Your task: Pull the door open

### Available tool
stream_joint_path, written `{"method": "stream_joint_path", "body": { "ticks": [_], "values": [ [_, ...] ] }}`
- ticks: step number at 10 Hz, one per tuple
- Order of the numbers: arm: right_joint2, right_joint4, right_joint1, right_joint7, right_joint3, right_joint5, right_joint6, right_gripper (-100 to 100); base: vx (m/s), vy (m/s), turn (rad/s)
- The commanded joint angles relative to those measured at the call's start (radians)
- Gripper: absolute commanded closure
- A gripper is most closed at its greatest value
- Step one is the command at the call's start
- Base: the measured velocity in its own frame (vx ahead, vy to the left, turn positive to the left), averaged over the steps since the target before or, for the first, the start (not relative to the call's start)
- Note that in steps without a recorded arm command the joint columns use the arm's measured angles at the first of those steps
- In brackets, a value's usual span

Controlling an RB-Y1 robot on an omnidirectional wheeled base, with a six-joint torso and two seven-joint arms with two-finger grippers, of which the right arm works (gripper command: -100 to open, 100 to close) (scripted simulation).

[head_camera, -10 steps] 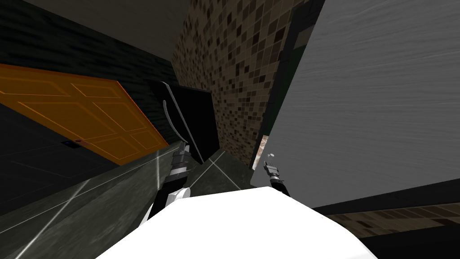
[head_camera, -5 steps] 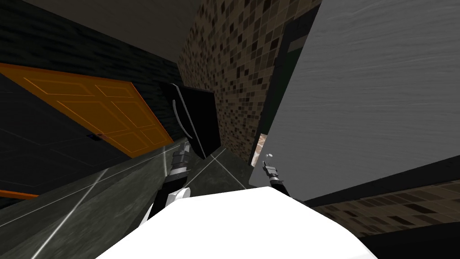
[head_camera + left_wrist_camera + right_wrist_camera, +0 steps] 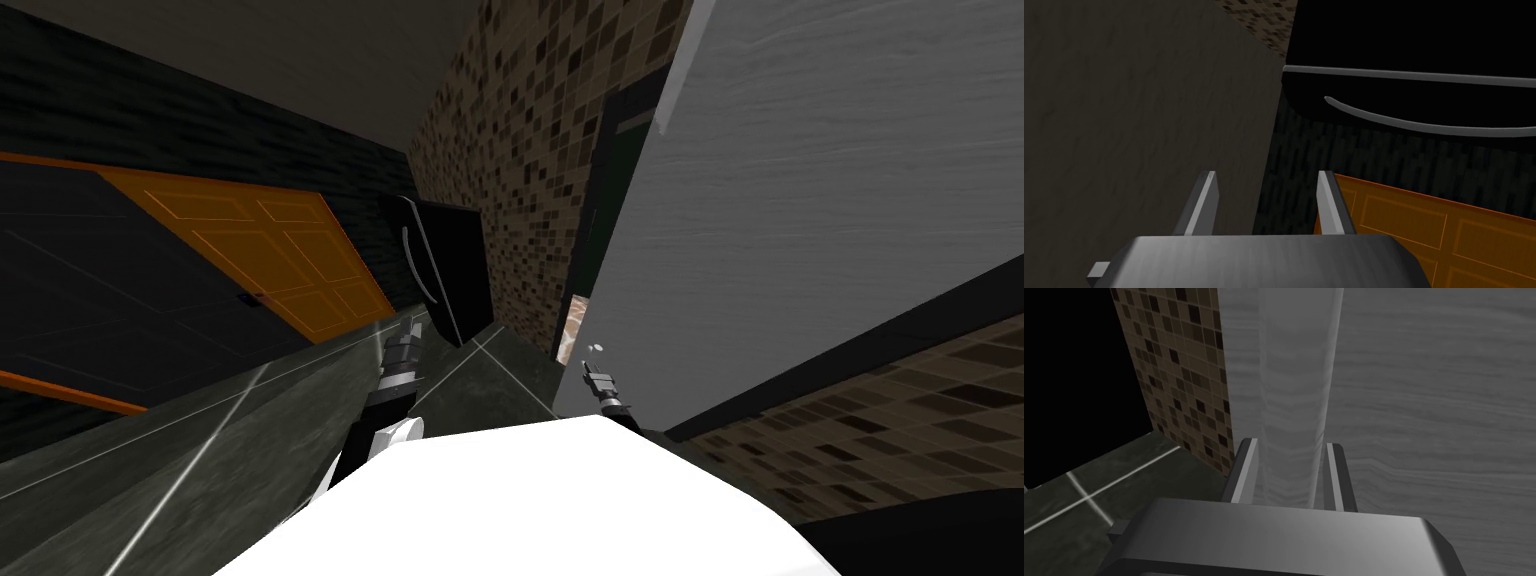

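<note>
My right gripper (image 3: pixel 1291 444) has its fingers (image 3: pixel 1245 468) closed on the pale grey vertical bar handle (image 3: pixel 1296 363) of the large grey wood-grain door (image 3: pixel 1434 413), one finger pressing each side of the bar. In the head view that gripper (image 3: pixel 599 376) sits low against the door's (image 3: pixel 800 200) near edge, to my right. Just beside the door's edge runs a wall of small brown and tan mosaic tiles (image 3: pixel 1179 378), and below it lies a dark, marbled tile floor with pale grout lines (image 3: pixel 1099 488). Past the wall's far edge there is a black area (image 3: pixel 1074 363).

My left gripper (image 3: pixel 1266 175) is held out ahead of my chest with its fingers (image 3: pixel 1330 200) apart and nothing between them. It points toward a tall black cabinet (image 3: pixel 1414 40) with a thin, curved grey handle (image 3: pixel 1424 122), and is well apart from it. An orange panelled door (image 3: pixel 1449 240) stands in the dark wall further left.
</note>
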Motion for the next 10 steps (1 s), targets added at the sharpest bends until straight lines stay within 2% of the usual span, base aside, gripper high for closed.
{"method": "stream_joint_path", "body": {
  "ticks": [1,6,7,8,9,10],
  "values": [
    [-0.013,-0.01,0.011,-0.016,0.024,0.014,-0.018,100,-0.255,-0.041,0.069],
    [-0.051,-0.037,0.041,-0.058,0.091,0.053,-0.06,100,-0.201,-0.06,0.051],
    [-0.056,-0.04,0.045,-0.064,0.1,0.058,-0.065,100,-0.182,-0.057,0.039],
    [-0.053,-0.039,0.044,-0.059,0.094,0.055,-0.061,100,-0.082,-0.022,0.015],
    [-0.065,-0.03,0.052,-0.074,0.108,0.06,-0.082,100,-0.147,-0.022,0.186],
    [-0.068,-0.028,0.054,-0.078,0.111,0.061,-0.087,100,-0.204,-0.017,0.146]
  ]
}}
